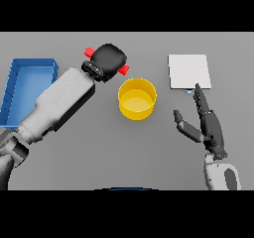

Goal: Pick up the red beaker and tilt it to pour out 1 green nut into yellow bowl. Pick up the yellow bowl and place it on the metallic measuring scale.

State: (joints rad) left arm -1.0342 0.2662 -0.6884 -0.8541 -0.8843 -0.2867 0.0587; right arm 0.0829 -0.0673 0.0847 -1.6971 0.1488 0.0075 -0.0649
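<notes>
My left hand (108, 59) is at the upper middle, its dark fingers curled round the red beaker (122, 69), of which only two red ends show either side of the hand. The beaker lies roughly on its side, just up and left of the yellow bowl (137, 99). The bowl stands on the table at the centre; I see no green nut inside it. The metallic measuring scale (188, 71) is a pale square plate at the upper right. My right hand (208, 125) rests below the scale, fingers straight, thumb spread, holding nothing.
A blue tray (20, 83) sits at the far left, partly behind my left forearm (59, 103). Grey table surface surrounds the bowl and the scale.
</notes>
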